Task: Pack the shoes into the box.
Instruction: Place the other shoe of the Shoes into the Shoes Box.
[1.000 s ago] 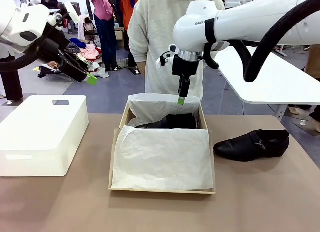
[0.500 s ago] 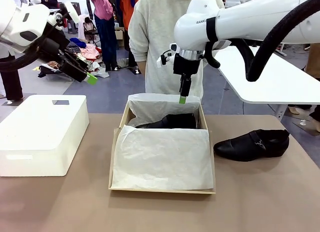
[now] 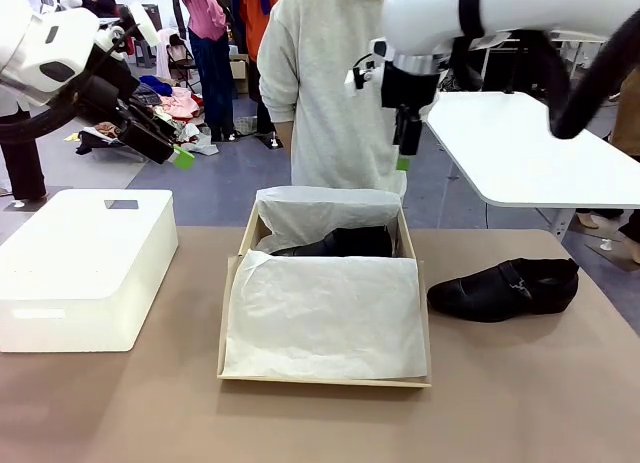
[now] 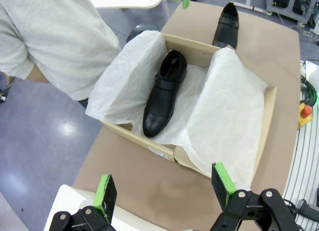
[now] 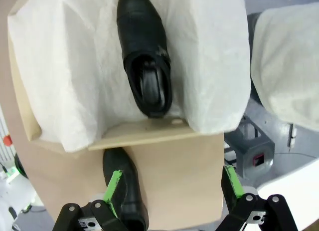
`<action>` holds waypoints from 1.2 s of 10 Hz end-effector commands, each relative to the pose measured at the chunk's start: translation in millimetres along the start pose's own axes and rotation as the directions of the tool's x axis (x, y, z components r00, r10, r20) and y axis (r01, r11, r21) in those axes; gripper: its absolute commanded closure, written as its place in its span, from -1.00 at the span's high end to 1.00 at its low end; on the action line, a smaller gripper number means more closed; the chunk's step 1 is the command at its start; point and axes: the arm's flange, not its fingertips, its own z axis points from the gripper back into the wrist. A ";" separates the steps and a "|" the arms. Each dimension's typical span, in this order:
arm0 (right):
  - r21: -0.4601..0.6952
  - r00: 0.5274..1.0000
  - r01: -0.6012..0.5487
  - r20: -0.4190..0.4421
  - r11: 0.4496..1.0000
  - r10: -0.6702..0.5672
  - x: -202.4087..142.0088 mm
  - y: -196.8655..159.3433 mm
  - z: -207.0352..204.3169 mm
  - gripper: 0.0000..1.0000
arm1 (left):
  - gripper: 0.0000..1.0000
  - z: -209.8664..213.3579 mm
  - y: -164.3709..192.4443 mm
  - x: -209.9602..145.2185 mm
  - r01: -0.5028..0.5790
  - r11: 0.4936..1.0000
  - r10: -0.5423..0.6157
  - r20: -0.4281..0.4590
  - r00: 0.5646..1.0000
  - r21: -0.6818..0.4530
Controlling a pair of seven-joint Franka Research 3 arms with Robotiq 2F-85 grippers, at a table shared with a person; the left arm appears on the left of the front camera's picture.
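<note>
- The brown cardboard shoebox (image 3: 232,283), lined with crinkled white tissue paper (image 3: 325,313), sits open in the middle of the tan table (image 3: 520,393). A person in a pale sweatshirt (image 3: 330,83) stands just behind its far end.
- One glossy black leather slip-on shoe (image 3: 345,243) lies inside, on its sole along the far wall. I judge the packing about half done.
- A broad fold of tissue covers the near half of the box. That is the only room left for the mate, so I expect the paper to get in the way.
- The second black slip-on shoe (image 3: 505,288) rests on the table to the right of the box, near it but apart, with its toe pointing at the box. It sits on the right arm's side.
- My right gripper (image 3: 402,161) hangs high over the box's far right corner, jaws spread wide with nothing between them. Its wrist view looks down on the boxed shoe and the loose one.
- My left gripper (image 3: 180,155) is held up and back on the left, beyond the white rectangular block (image 3: 80,263). Its jaws are also wide and empty. Parked there it leaves the box clear, and its camera gives me an overview.
- The next move, as I judge it, is the right arm going down to the loose shoe. Glossy leather may slip, so I would grip across the upper.
</note>
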 end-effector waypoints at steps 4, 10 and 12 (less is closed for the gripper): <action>-0.040 0.996 -0.058 -0.063 0.998 0.055 -88.8 30.6 -7.8 1.00 | 1.00 0.0 1.8 -1.1 0.009 1.000 -0.009 0.014 1.000 -0.014; -0.021 0.999 -0.017 -0.030 1.000 0.017 -129.5 26.2 -45.3 1.00 | 1.00 0.0 1.8 -1.1 0.009 1.000 -0.009 0.014 1.000 -0.014; -0.018 0.997 -0.028 -0.071 0.999 0.027 -126.6 28.3 -35.7 1.00 | 1.00 0.0 1.8 -1.1 0.009 1.000 -0.009 0.014 1.000 -0.014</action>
